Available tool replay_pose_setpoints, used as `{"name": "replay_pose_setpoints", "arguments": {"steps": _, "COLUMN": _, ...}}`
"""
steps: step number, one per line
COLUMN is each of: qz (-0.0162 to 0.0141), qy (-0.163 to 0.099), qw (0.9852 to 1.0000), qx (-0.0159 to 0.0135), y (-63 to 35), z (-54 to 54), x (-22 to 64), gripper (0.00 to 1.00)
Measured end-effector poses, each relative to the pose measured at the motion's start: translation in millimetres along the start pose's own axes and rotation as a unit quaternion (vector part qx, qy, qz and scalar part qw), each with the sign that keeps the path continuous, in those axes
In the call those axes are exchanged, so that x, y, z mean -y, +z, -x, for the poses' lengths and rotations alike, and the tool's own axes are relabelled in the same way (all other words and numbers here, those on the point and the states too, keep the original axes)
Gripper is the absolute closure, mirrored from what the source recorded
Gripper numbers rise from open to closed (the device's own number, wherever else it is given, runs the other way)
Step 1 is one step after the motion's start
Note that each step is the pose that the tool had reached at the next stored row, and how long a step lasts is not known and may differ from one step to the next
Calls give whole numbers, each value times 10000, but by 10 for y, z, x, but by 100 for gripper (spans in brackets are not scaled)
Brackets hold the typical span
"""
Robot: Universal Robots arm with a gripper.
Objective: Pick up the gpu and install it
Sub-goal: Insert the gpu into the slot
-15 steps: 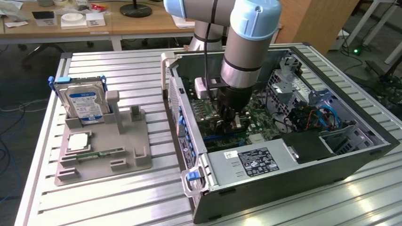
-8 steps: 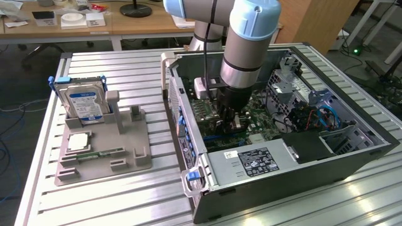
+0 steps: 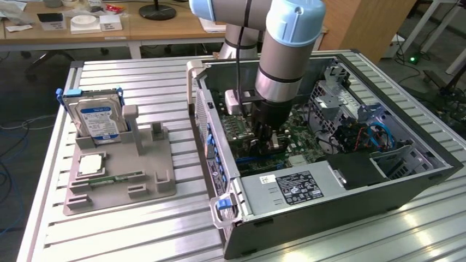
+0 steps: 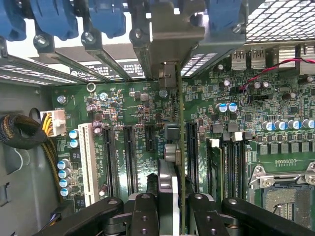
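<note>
One gpu point(image 4: 172, 162) stands edge-on in my closed gripper point(image 4: 173, 209), long axis along the motherboard point(image 4: 123, 113) slots, bracket toward the case's point(image 3: 407, 180) rear wall.

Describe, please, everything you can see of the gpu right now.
The gpu stands on edge between the fingers of the claw, which is shut on it, down inside the open computer case. In the wrist view it appears edge-on: a thin green board beside a dark shroud, with a silver metal bracket at its far end, against the case's rear slot openings. It stands over the motherboard's long black slots; whether it is fully seated cannot be told.
</note>
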State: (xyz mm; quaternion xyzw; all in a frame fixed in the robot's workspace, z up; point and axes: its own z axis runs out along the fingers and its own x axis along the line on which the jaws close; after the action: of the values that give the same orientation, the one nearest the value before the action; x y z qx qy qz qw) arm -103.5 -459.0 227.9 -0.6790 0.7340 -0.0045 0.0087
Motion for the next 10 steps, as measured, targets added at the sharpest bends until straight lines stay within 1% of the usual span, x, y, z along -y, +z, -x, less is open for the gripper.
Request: {"name": "replay_pose_setpoints", "arguments": {"steps": 10, "qz": 0, "qy": -1, "qw": 10000, "qx": 0, "y": 0, "z": 3, "x": 0, "gripper": 72}}
